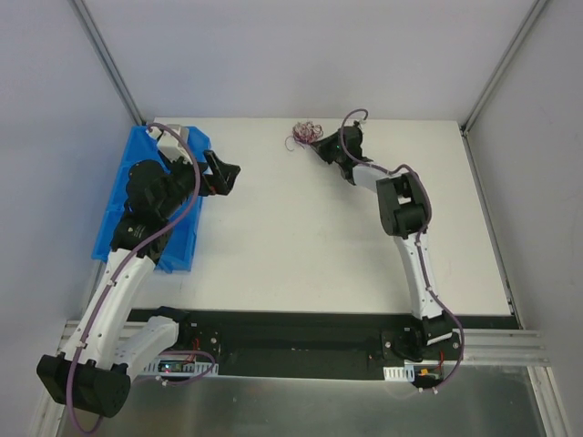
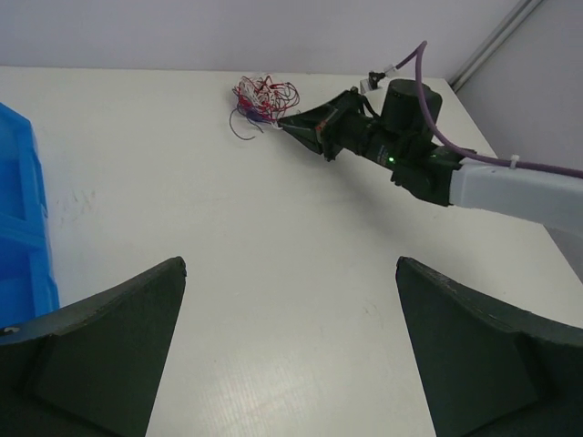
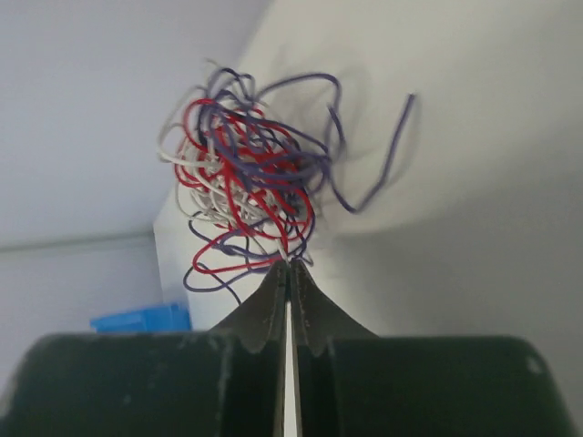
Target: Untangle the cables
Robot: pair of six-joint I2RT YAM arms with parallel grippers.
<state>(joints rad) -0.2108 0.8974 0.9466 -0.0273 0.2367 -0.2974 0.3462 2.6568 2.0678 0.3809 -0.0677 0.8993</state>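
The cables (image 1: 305, 133) are a small clump of thin red, purple and pale curly wires at the table's far edge, also seen as the clump of cables (image 2: 260, 98) in the left wrist view. My right gripper (image 1: 319, 148) reaches to the clump's near side. In the right wrist view its jaws are pressed together at the tip (image 3: 289, 264), pinching strands at the bottom of the cables (image 3: 250, 173). My left gripper (image 1: 223, 173) hovers over the table's left part, well away from the clump, open with nothing between its fingers (image 2: 290, 264).
A blue bin (image 1: 137, 209) lies along the left edge of the white table (image 1: 301, 246), under the left arm; its corner (image 2: 18, 237) shows in the left wrist view. Grey walls and metal posts close in the far side.
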